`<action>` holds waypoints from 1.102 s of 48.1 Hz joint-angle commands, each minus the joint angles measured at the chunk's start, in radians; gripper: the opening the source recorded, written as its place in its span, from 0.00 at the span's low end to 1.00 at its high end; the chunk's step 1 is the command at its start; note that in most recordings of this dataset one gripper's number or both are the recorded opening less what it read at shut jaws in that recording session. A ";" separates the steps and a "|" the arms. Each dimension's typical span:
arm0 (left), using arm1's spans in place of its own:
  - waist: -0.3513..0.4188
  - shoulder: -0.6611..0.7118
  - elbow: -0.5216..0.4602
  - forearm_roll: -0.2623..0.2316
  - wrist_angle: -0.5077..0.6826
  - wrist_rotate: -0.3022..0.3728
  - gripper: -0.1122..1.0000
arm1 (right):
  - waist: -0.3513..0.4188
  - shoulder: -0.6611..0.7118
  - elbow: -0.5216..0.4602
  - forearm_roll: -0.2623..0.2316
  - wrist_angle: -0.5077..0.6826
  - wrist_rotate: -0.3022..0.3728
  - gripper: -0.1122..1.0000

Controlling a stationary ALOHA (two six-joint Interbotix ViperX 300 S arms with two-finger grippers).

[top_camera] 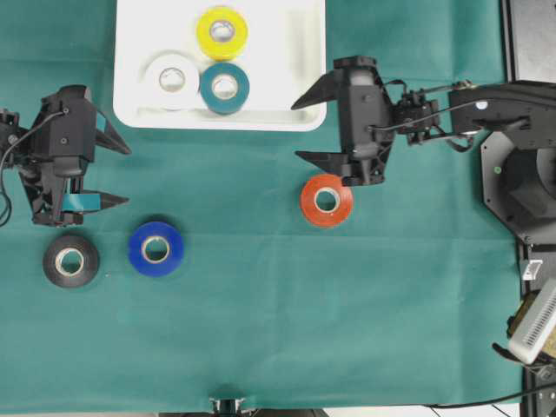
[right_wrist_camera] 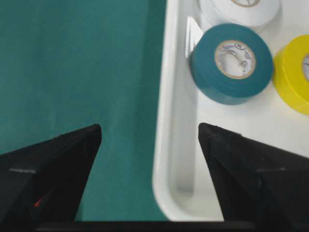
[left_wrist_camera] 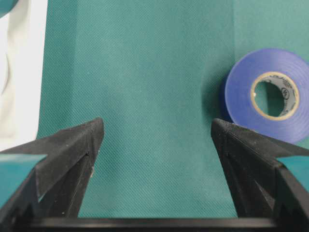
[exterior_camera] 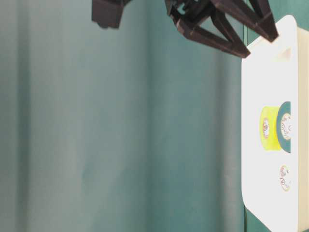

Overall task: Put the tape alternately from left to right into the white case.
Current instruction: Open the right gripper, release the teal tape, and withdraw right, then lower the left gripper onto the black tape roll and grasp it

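Note:
The white case [top_camera: 300, 95] lies at the top middle with a yellow roll [top_camera: 221, 32], a white roll [top_camera: 171, 80] and a teal roll [top_camera: 225, 87] inside. On the cloth lie a red-orange roll [top_camera: 327, 201], a blue roll [top_camera: 156, 248] and a black roll [top_camera: 70, 261]. My left gripper [top_camera: 127, 176] is open and empty, above and left of the blue roll [left_wrist_camera: 270, 96]. My right gripper [top_camera: 295, 131] is open and empty. It straddles the case's near right corner [right_wrist_camera: 161, 145], and the red-orange roll lies just below it.
A green cloth [top_camera: 261, 330] covers the table to its front edge. The right arm's base [top_camera: 521, 174] and a pale device [top_camera: 534, 321] stand off the cloth at the right.

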 commanded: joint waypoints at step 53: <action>-0.288 -0.067 0.021 -0.005 0.301 -0.141 0.98 | 0.005 -0.025 0.006 0.003 -0.044 0.002 0.89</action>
